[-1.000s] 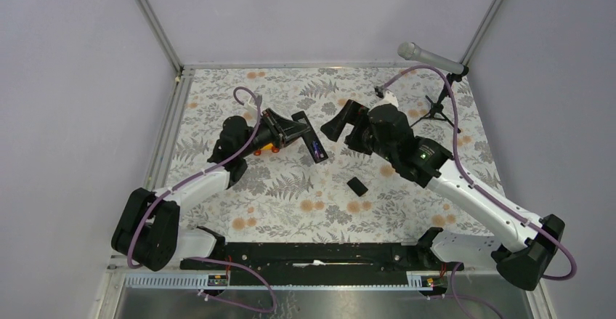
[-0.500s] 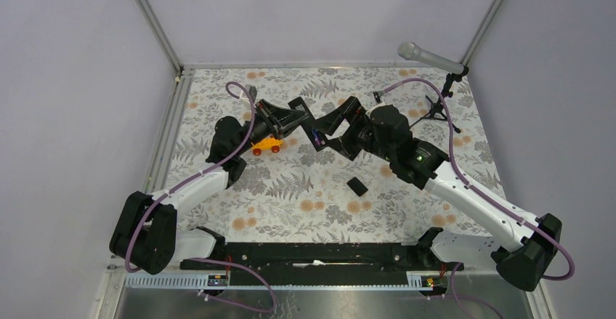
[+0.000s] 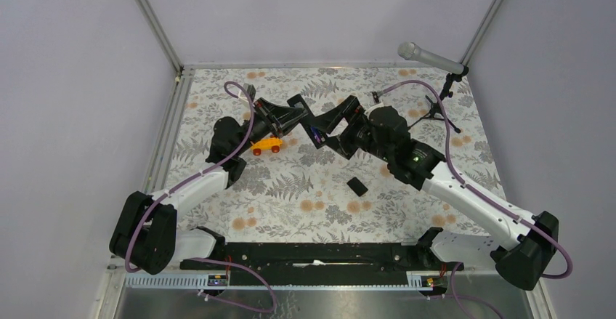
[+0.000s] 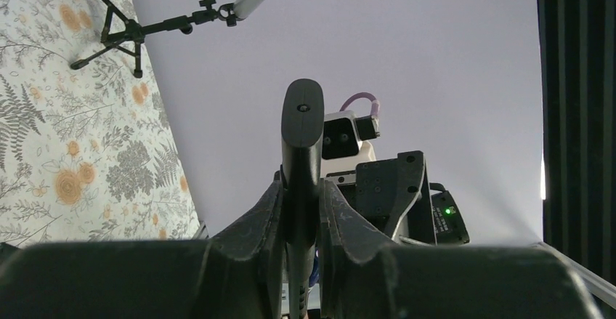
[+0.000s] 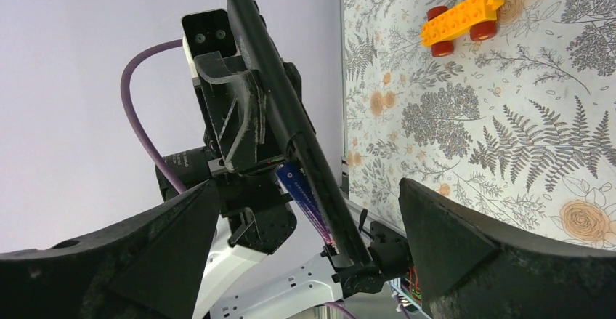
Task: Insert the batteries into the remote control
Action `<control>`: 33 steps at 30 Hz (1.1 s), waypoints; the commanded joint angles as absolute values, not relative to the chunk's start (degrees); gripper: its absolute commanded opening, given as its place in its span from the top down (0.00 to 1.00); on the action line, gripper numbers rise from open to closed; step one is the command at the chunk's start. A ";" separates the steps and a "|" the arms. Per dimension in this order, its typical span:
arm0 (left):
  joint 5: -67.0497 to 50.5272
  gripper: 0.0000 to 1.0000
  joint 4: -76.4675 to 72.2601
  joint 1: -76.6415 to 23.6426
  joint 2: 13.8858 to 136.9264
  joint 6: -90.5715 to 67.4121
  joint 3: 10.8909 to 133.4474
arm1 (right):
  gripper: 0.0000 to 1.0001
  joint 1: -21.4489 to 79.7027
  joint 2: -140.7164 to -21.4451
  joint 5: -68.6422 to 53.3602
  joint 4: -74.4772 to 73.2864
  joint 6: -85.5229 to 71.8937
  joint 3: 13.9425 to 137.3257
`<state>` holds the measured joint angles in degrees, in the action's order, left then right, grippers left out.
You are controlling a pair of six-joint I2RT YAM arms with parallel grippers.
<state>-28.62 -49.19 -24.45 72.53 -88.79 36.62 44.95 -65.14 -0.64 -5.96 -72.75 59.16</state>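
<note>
Left gripper: your left gripper [image 3: 294, 114] is pinched narrow on the remote control [image 3: 314, 131], with a finger [image 4: 259, 221] pressed against each flat side.
Right gripper: your right gripper [image 3: 331, 130] stands spread wide and holds nothing; its fingers [image 5: 149, 257] frame the remote in the right wrist view.
Remote control: you have it lifted clear of the table [image 3: 290, 195], over the far middle, tilted, with the free end pointing toward your right gripper. It lies between the right fingers; whether either one touches it you cannot tell.
Battery: you can see one purplish-blue battery [image 5: 299, 188] lying along the remote's exposed side, near the end by the right gripper. You cannot pick out the darker one.
Cover: the small black cover [image 3: 356, 185] lies flat on the table, nearer to you than both grippers and well apart from them.
Toy car: the orange toy car [image 3: 266, 145] sits on the table under your left arm.
Microphone: the microphone [image 3: 428, 57] stands on its tripod at the far right corner.
</note>
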 commanded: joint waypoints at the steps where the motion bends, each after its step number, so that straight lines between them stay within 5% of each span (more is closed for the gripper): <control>1: -27.69 1.00 -49.43 -24.52 70.61 -86.80 39.72 | 0.01 44.91 -66.25 -1.89 -2.69 -74.56 59.65; 23: -27.76 1.00 -46.34 -24.48 69.17 -86.31 41.01 | 0.39 44.77 -66.73 -5.36 0.78 -80.08 54.63; 33: -29.53 1.00 -39.29 -24.52 68.56 -89.64 45.98 | 0.40 44.76 -66.42 -5.79 2.19 -79.12 52.76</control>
